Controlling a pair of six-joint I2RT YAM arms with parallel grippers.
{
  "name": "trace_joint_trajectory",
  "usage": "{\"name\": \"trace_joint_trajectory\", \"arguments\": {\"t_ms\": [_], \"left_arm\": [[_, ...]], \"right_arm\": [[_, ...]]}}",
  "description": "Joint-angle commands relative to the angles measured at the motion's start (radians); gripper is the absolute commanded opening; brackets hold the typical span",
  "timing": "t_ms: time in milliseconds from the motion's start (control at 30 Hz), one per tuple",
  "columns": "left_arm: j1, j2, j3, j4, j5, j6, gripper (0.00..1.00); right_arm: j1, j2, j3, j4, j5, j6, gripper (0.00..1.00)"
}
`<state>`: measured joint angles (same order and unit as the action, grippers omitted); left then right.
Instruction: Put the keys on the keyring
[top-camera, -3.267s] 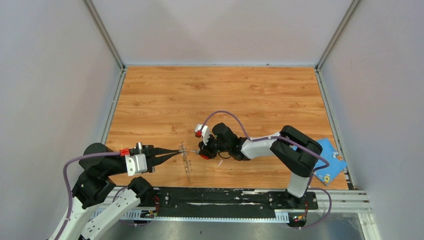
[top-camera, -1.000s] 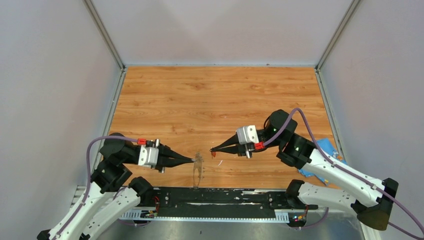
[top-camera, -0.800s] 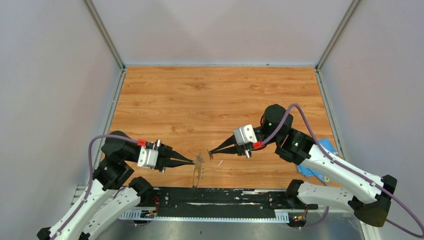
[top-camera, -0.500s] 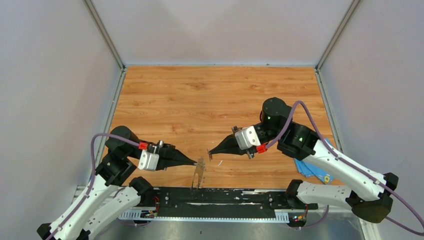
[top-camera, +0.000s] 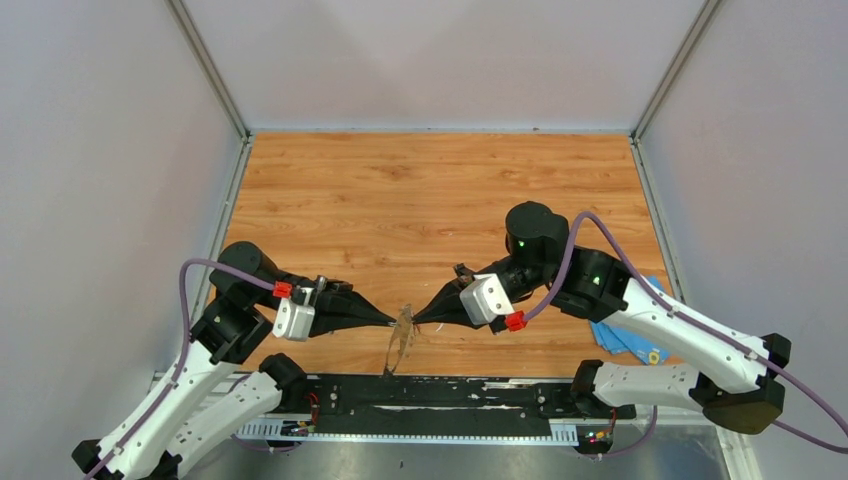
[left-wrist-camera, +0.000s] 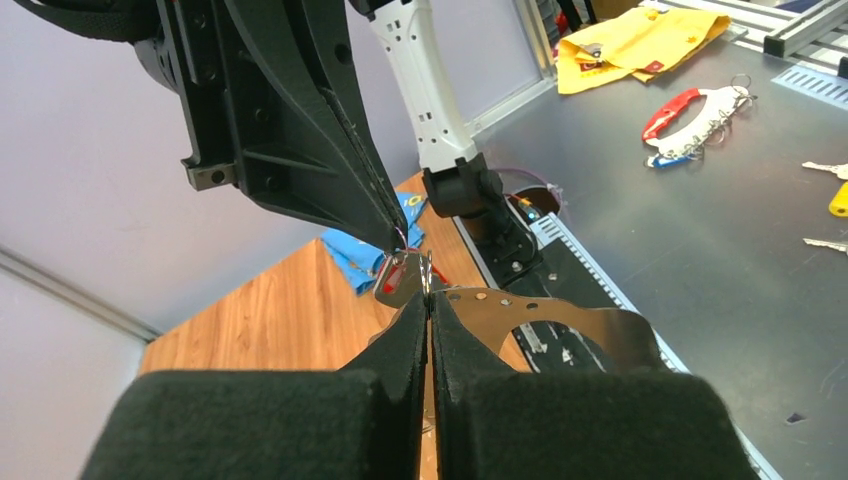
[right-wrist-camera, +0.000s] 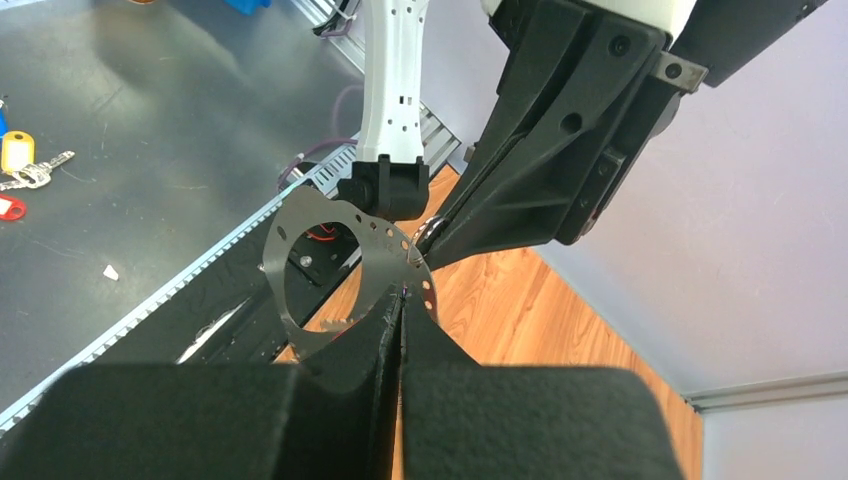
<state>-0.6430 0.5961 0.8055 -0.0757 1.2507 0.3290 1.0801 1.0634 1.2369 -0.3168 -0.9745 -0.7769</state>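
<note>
Pinching the keyring (left-wrist-camera: 560, 318) by its rim, the left tool (left-wrist-camera: 430, 300) is shut tight on the thin grey metal. The keyring is held up on its edge over the front part of the bench (top-camera: 400, 200), between the two arms. It has a row of little holes near the rim. The right tool (top-camera: 416, 320) points in from the other side, nearly tip to tip with the left one. It is shut too, and the red key (left-wrist-camera: 397, 280) hangs from its tip. The key sits just beside the rim of the keyring, close to where the left tool grips; I cannot tell if the two touch. A blue cloth (top-camera: 632, 340) lies on the right side of the bench, partly under the right arm
</note>
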Motion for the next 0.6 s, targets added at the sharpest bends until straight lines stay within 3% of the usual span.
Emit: {"name": "trace_joint_trajectory", "arguments": {"t_ms": [0, 567], "left_arm": [[-0.002, 0.011, 0.033, 0.017, 0.037, -0.007, 0.00], [-0.001, 0.014, 0.029, 0.013, 0.021, -0.026, 0.00]], "right_arm": [[0.023, 0.001, 0.049, -0.016, -0.002, -0.033, 0.00], [0.045, 0.019, 0.060, -0.003, 0.003, -0.030, 0.00]]}}
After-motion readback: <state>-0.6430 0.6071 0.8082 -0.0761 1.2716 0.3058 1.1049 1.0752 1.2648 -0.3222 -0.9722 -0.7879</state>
